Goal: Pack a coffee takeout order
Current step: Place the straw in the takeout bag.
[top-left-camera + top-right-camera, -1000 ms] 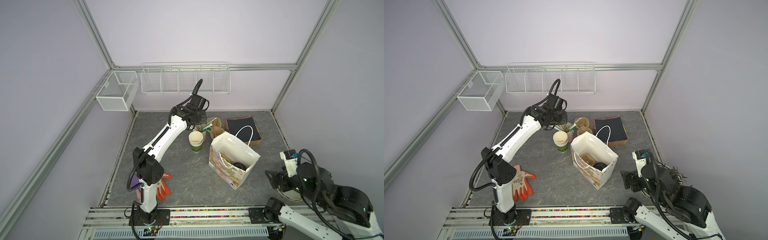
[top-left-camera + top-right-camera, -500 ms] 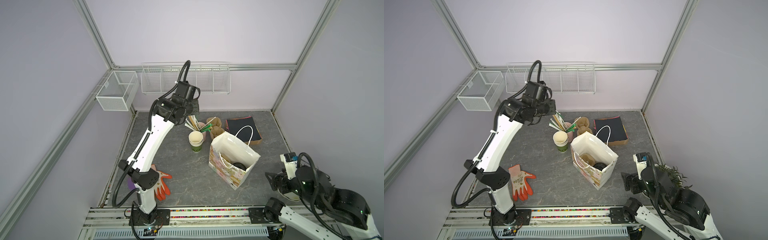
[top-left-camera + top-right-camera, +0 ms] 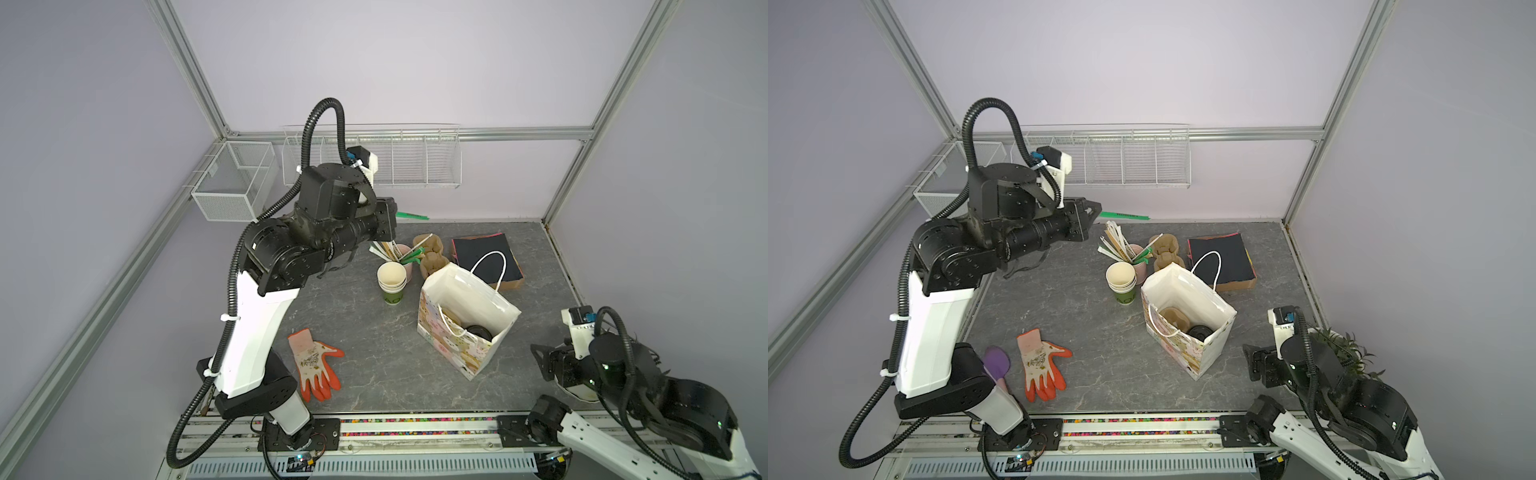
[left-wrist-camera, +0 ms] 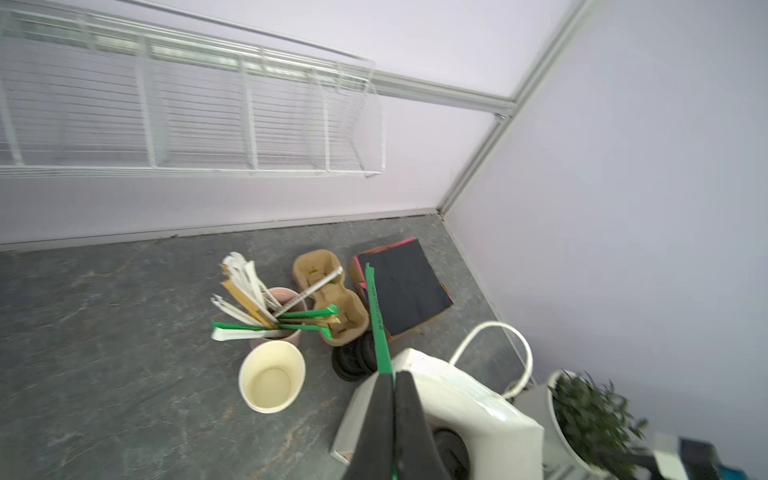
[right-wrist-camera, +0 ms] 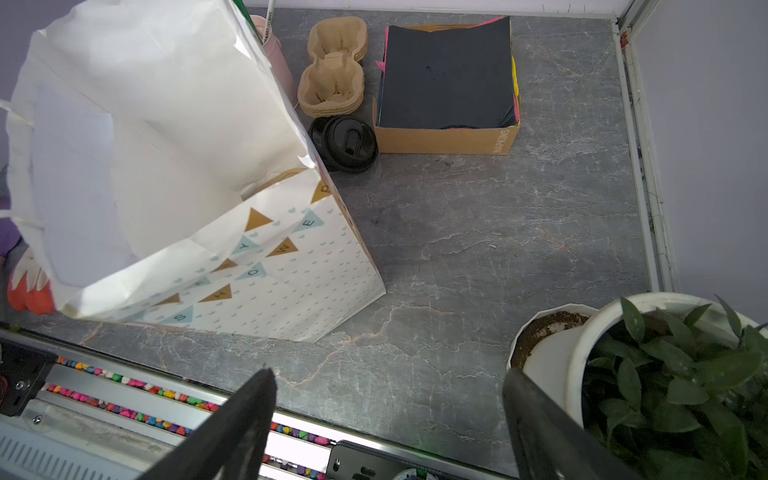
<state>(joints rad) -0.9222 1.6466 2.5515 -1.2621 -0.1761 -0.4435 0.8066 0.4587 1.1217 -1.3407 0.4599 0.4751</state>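
My left gripper is shut on a green paper-wrapped straw and hangs high above the table's back left. The straw sticks out level toward the right. A white gift bag stands open mid-table. Inside it are a brown pulp carrier and a black cup seen from above. Behind the bag lie spare carriers and a box of black paper sheets. My right gripper is open and empty at the front right edge.
Stacked cream cups and a pink cup of straws stand left of the bag. Black lids lie behind it. An orange glove lies front left and a potted plant sits front right. Wire baskets hang on the back wall.
My left arm has risen and drawn back left from the pink straw cup, with the green straw in its jaws. The right arm has barely shifted.
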